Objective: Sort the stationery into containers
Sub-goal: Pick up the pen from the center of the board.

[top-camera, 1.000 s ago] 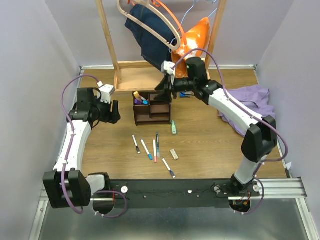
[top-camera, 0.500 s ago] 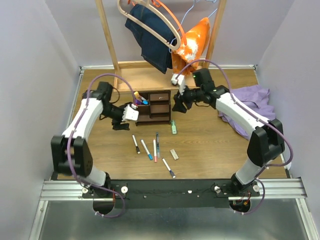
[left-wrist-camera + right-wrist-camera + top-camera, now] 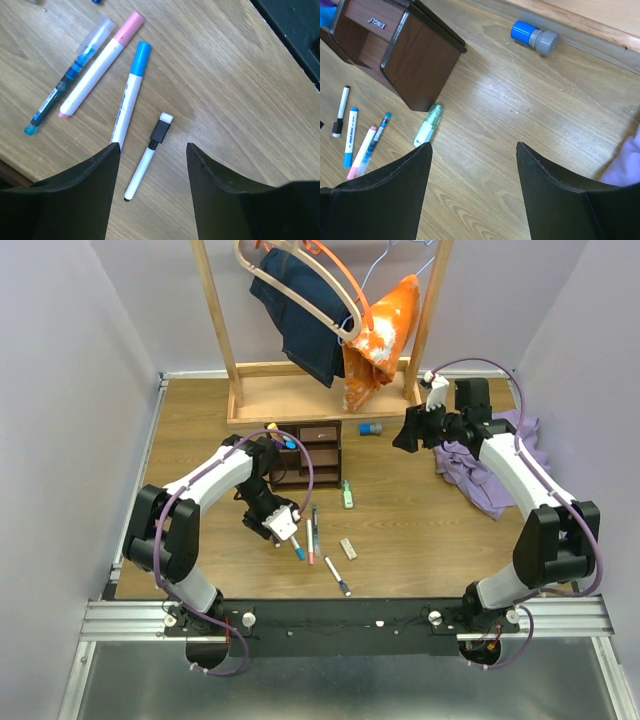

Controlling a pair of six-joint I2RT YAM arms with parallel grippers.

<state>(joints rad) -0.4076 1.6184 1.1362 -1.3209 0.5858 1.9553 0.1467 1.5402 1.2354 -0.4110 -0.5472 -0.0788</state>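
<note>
Black-capped marker (image 3: 148,159) now lies beneath the wide left claw (image 3: 152,146), swung from the organizer (image 3: 305,455) for another pick; right claw (image 3: 473,146) withdrawn, wide, empty.

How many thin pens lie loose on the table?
5: black-capped, blue-capped, pink-capped and clear teal ones side by side under the left fingers; one more alone nearer the bases. Others may be hidden.

The left arm (image 3: 205,480) and the right arm (image 3: 512,468) are clad in white shells between black joints, purple cables (image 3: 470,364) are looped behind the wrists, and broad matte-black fingers (image 3: 75,200) are fitted at the tips.
</note>
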